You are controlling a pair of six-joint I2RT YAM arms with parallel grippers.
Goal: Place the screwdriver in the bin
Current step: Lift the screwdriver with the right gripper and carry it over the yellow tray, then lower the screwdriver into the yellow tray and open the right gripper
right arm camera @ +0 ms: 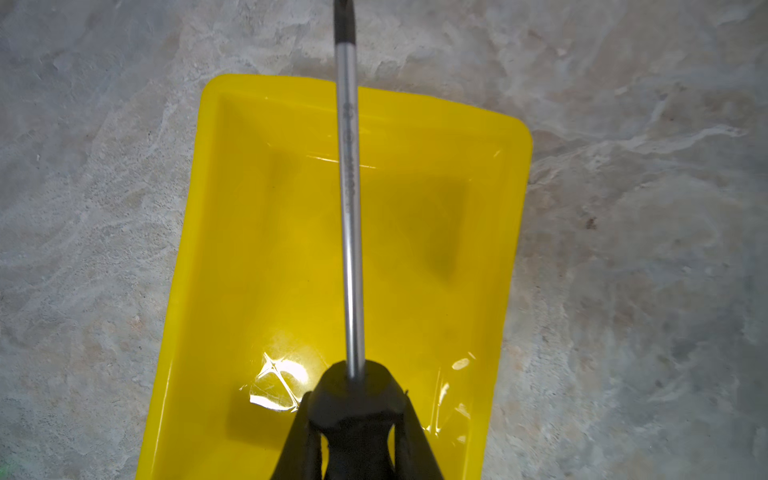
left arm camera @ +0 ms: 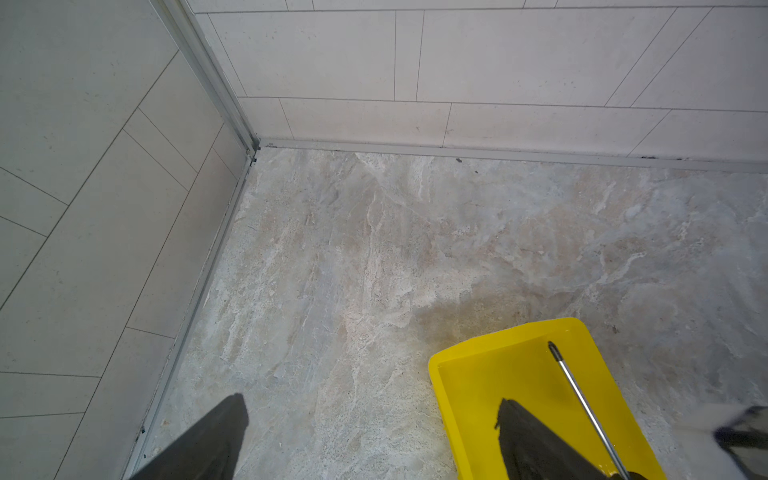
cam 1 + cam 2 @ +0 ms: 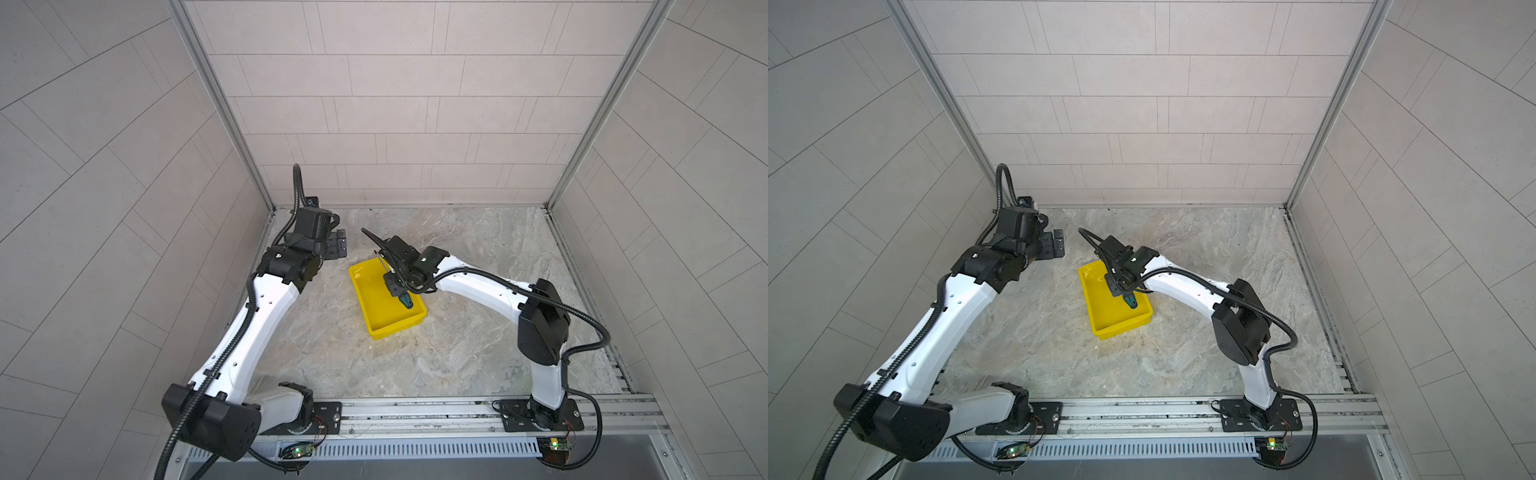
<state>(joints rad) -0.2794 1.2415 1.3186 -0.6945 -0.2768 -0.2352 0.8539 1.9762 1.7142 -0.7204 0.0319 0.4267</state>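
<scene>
Between the closed fingers of the right gripper (image 1: pixel 357 419) the screwdriver (image 1: pixel 350 216) is clamped by the front end of its dark handle, as is seen in the right wrist view. Its thin metal shaft is pointed straight ahead of that gripper, and its dark tip is carried out past the far short rim of the bin (image 1: pixel 517 199), above the marbled tabletop (image 1: pixel 644 291). Directly beneath the gripper the bin's glossy yellow floor is seen. Whether the tool is touching the bin anywhere cannot be told.

In both top views the handle's green butt is shown sticking out behind the right gripper (image 3: pixel 392 286), over the inside of the bin (image 3: pixel 376 330) and close to its long wall on the arm's side.

The left gripper (image 2: pixel 372 401) is held released, with its fingers (image 2: pixel 216 444) spread wide and bare tabletop and part of the bin between them. A corner of the bin is partly hidden behind one finger in the left wrist view, and the screwdriver's shaft is seen just past that finger. In a top view the left gripper (image 3: pixel 1054 245) is shown apart from the bin, with nothing held.
</scene>
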